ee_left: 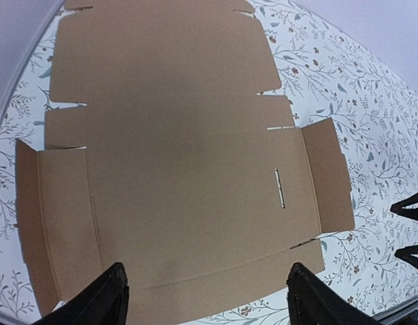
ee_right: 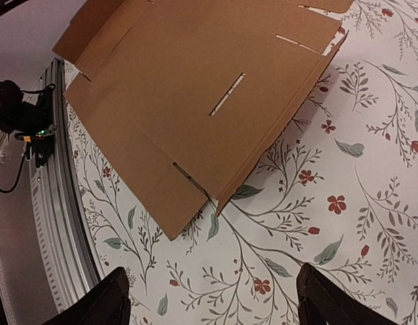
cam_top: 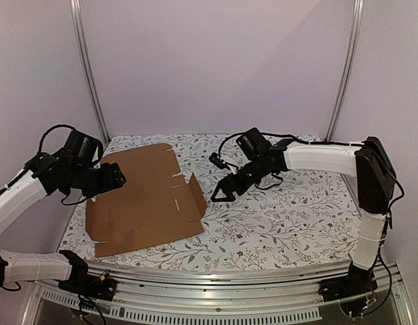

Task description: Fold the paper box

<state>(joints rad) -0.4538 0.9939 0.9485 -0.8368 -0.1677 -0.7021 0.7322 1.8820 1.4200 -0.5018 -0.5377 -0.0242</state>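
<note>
Lying flat on the left half of the table (cam_top: 276, 230), the box (cam_top: 145, 203) had nothing pinning it, so the right gripper (cam_top: 218, 195), fingers wide and just beside the half-raised right flap (cam_top: 197, 196), might have shoved the whole sheet sideways rather than bending the crease. The left gripper (cam_top: 118, 177), fingers also wide, hung over the left edge, apparently clear of it, and hid part of that edge from above; farther back, the slits (cam_top: 175, 175) were too small to read.
</note>
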